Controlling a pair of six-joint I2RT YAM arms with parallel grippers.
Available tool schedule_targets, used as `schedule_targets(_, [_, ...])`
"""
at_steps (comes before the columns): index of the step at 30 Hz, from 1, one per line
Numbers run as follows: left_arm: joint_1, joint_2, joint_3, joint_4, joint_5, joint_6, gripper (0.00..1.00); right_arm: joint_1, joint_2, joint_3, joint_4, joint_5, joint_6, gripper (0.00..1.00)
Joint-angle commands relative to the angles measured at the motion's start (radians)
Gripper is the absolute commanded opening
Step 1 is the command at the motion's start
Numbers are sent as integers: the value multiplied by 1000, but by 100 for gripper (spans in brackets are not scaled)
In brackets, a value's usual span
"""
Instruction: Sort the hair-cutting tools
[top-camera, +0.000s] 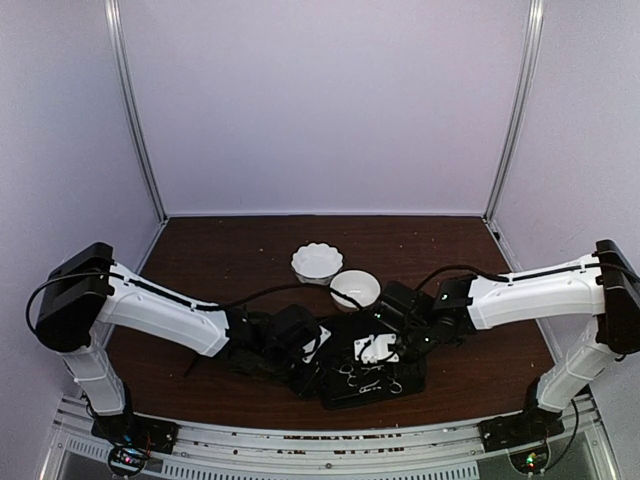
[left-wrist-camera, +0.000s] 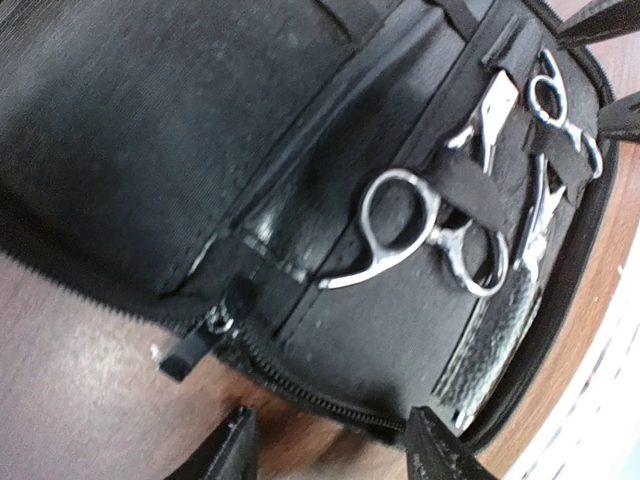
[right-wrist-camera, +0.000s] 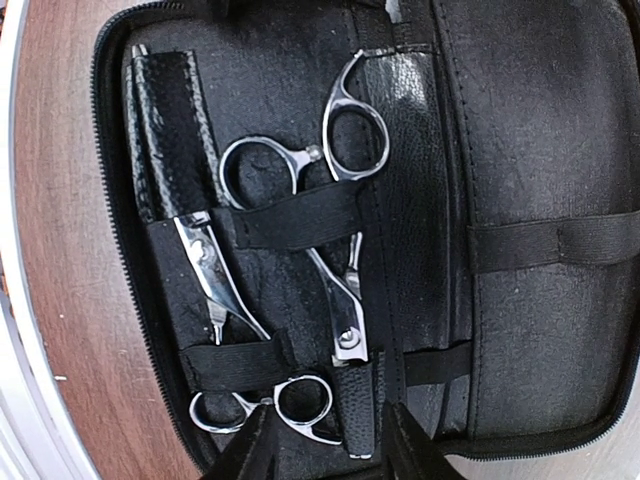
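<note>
2 silver scissors sit strapped inside the open black zip case (right-wrist-camera: 540, 130), which lies on the brown tabletop (top-camera: 220, 250) at lower center of the top view, between the 2 arms. In the right wrist view, the first scissors (right-wrist-camera: 347, 335) has its rings at upper center, 1 black elastic strap across it and its tip tucked into a small pouch near the bottom edge. The second scissors (right-wrist-camera: 205, 265) lies just left of it and points the other way: rings at lower left under another strap, blades running up into a textured black sheath at upper left. Left fingers (left-wrist-camera: 228, 455) are spread at the bottom of the left wrist view with the zipper edge of the case and a bit of tabletop showing in the gap, pinching nothing. Right fingers (right-wrist-camera: 258, 455) are parted at the bottom of their view, right over the pouch end of the first scissors, nothing gripped. 2 white bowls stand touching just behind the case in the top view: scalloped bowl (top-camera: 317, 262) at left, smooth bowl (top-camera: 355, 289) at right. Black clips can't be made out in any view.
</note>
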Motion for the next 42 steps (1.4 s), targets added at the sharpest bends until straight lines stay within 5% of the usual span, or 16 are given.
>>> schedule_targets(1, [-6, -62, -36, -51, -33, -12, 54, -6, -57, -5, -18, -28, -15, 35])
schedule_targets(8, [-6, -110, -79, -27, -34, -31, 52, -14, -71, -73, -16, -51, -27, 24])
schedule_targets(12, [-6, -95, -92, -18, 15, -17, 35, -14, -51, -89, -12, -54, -26, 21])
schedule_targets(19, [-6, -69, -94, -4, 41, -3, 31, -16, 5, -73, -14, -73, -27, 16])
schedule_targets(34, [-6, -75, -79, -25, -15, -2, 35, -7, 5, -17, -60, -103, -11, 17])
schedule_targets(38, [-6, -170, -95, -104, -90, 5, 39, -44, -92, -22, -82, -79, -21, 27])
schedule_targets(42, [-4, -239, -73, -187, -207, 5, 54, -53, -175, -70, -76, -145, -82, 38])
